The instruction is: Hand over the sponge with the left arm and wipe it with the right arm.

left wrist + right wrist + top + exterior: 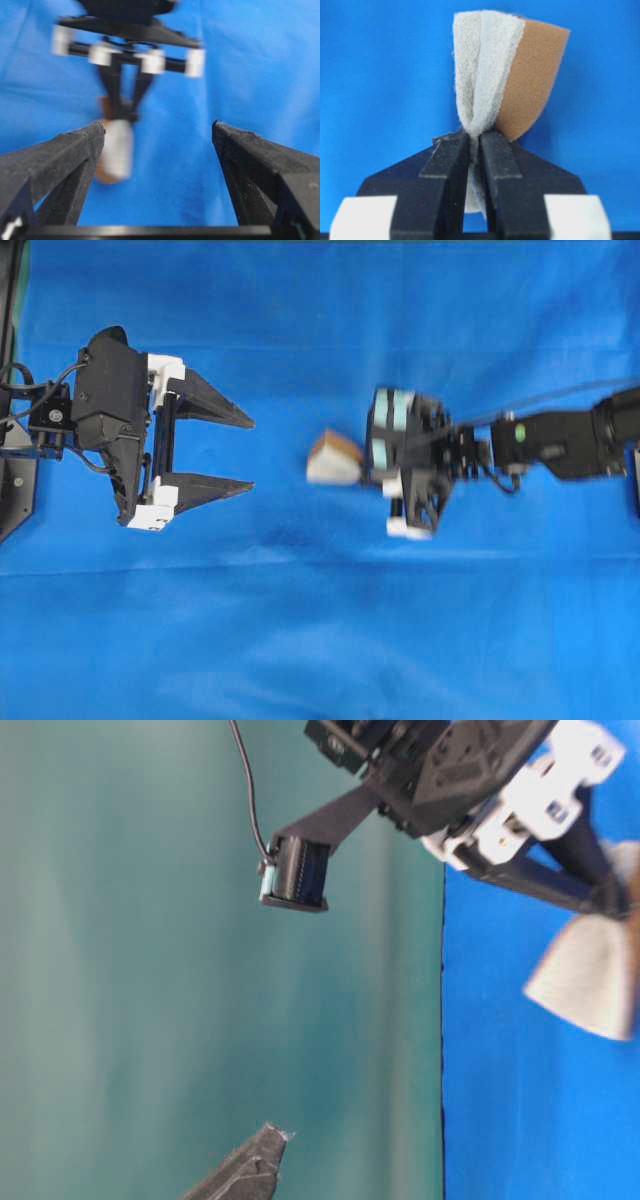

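Sponge (495, 80) is pinched in the right gripper (475, 145), pressed down on the blue cloth (320, 640). Grey-white scrub layer plus tan-orange foam. The fingers are nearly together w/ the sponge's middle squashed thin between them; the free end fans out wide past the tips. So it's v. soft and compressible, springs back, prob. very light. Felt side looks rough, so decent friction and not likely to slip, but a grip on just the middle lets the ends flop and twist.

Judgement: for wiping, a hold at the middle, across both layers, is firmer than one at the edge; the middle grip leaves lots of sponge free to press on the cloth, tho it may fold over under drag. Not fragile, squeeze hard is fine.

In the overhead view the sponge sits right of centre, sticking out towards the left side from the right arm (560, 440) w/ teal patches on its wrist. That arm is blurred in the overhead and left wrist views, so likely moving.

Left gripper (245, 452) is well apart from the sponge, fingers spread wide, nothing between them, pointing at the right gripper. Left arm (105, 405) sharp, no blur.

Handover looks done; wipe step under way since the sponge is on the cloth and moving.
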You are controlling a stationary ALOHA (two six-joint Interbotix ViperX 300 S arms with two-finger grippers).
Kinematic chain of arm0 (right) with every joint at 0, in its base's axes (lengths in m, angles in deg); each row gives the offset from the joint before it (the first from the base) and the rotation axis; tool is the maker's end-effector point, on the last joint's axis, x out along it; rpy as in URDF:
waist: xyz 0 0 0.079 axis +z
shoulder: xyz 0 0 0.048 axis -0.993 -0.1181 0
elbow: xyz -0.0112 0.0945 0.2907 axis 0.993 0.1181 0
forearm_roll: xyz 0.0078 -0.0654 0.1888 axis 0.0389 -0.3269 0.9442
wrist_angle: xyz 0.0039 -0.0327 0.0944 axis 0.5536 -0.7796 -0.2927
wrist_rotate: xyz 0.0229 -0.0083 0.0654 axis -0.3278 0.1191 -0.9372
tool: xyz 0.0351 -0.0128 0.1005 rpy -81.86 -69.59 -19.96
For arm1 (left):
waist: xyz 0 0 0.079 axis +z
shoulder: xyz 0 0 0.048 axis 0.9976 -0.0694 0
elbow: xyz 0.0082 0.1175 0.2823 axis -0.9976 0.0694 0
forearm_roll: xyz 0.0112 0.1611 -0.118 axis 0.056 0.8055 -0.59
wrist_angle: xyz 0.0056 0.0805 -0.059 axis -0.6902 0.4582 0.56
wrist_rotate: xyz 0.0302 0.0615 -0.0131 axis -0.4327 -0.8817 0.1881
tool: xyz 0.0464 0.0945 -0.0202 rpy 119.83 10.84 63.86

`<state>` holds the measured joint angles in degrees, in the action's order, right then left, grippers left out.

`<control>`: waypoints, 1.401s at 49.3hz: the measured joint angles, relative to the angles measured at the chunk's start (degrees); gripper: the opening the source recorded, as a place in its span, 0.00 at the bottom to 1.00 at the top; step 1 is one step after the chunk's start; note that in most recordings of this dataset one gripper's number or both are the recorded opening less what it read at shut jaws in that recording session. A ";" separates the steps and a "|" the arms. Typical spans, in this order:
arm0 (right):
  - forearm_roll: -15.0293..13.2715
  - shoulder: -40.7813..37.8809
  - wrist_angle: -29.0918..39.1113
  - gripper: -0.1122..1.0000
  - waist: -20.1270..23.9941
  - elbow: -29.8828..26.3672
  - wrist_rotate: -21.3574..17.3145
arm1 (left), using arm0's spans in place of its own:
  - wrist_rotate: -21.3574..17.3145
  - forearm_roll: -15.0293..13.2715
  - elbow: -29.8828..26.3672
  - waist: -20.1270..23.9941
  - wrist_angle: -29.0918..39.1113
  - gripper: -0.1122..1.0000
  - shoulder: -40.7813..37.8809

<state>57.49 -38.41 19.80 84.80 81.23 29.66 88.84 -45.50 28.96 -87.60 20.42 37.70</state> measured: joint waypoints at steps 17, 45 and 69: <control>-0.26 0.18 0.53 0.21 3.52 -0.26 -1.49 | 0.00 0.00 0.00 0.00 0.00 0.86 0.00; -11.43 0.26 0.09 0.21 -19.86 0.26 -1.23 | 0.00 0.00 0.00 0.00 0.00 0.86 -0.09; -9.23 0.35 0.53 0.21 -11.25 0.26 -3.16 | 0.09 0.00 0.00 0.00 0.00 0.86 -0.18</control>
<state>48.26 -38.06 20.33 73.55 81.50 26.49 88.93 -45.50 28.96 -87.60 20.42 37.52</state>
